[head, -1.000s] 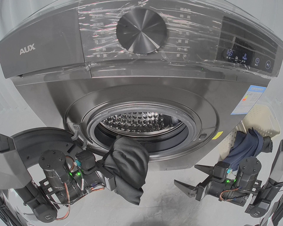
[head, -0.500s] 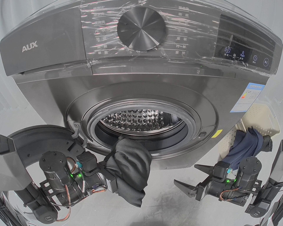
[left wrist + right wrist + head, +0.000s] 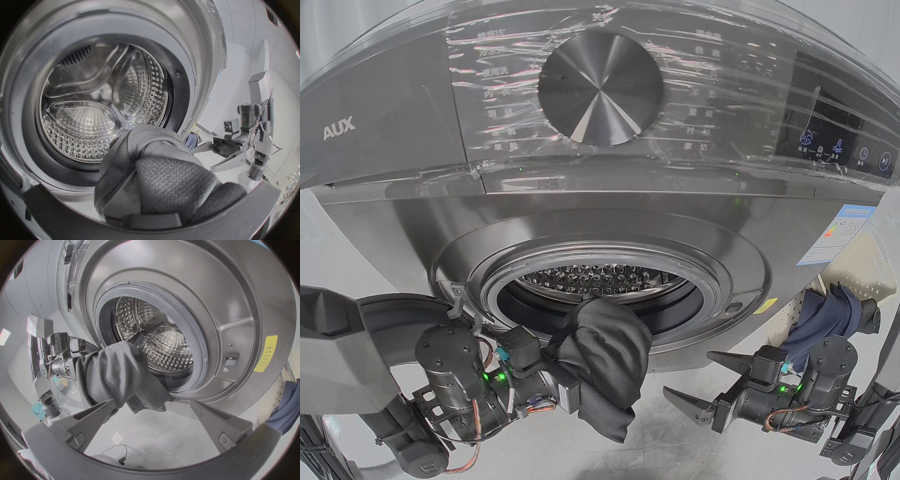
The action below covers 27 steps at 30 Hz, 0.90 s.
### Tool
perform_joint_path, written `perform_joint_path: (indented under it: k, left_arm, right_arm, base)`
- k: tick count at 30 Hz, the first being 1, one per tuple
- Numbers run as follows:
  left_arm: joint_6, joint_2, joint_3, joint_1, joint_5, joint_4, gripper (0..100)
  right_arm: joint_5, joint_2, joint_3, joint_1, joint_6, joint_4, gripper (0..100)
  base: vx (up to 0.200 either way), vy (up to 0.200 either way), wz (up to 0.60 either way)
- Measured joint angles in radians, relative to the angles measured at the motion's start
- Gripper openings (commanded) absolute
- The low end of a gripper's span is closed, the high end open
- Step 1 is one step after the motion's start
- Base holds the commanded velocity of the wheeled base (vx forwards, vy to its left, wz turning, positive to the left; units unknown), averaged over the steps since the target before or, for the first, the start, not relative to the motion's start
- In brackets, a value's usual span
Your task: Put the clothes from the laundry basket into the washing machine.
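My left gripper (image 3: 573, 389) is shut on a dark grey garment (image 3: 607, 353), which drapes over its fingers. The garment (image 3: 165, 175) hangs at the lower lip of the washing machine's open drum (image 3: 600, 281), its top edge just over the grey door seal (image 3: 184, 321). The drum (image 3: 93, 112) holds nothing that I can see. Lower right, my right gripper (image 3: 689, 376) stands open in front of the machine, with nothing between its fingers (image 3: 103, 410). Blue clothes (image 3: 825, 319) hang out of the cream laundry basket (image 3: 862, 262) beside the machine's right side.
The round door (image 3: 387, 319) stands swung open on the left, behind my left arm. Bare grey floor (image 3: 162, 430) lies below the opening. The control panel with its big dial (image 3: 600, 87) is above. My right gripper (image 3: 203, 160) hangs to the garment's side.
The head camera has come closer to the machine. My left gripper has carried the garment right and toward the drum opening. The right gripper stays open in the same spot.
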Motion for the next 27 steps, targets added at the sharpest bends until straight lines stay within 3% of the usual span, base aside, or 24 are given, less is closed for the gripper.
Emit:
perform_joint_path:
  k: [9, 17, 27]
  left_arm:
    - [-0.028, 0.154, -0.162, -0.022, 0.108, 0.001, 0]
    - [-0.054, 0.284, -0.396, 0.004, 0.124, 0.002, 0]
    - [-0.056, 0.433, -0.673, 0.112, 0.146, 0.041, 0]
  right_arm:
    - [-0.015, -0.024, 0.000, 0.030, 0.001, 0.000, 100]
    - [-0.019, -0.041, -0.001, 0.039, 0.001, 0.000, 100]
    - [-0.021, -0.050, 0.003, 0.050, 0.002, 0.001, 100]
  base:
    - [0.000, 0.000, 0.00]
    - [0.000, 0.000, 0.00]
    - [0.000, 0.000, 0.00]
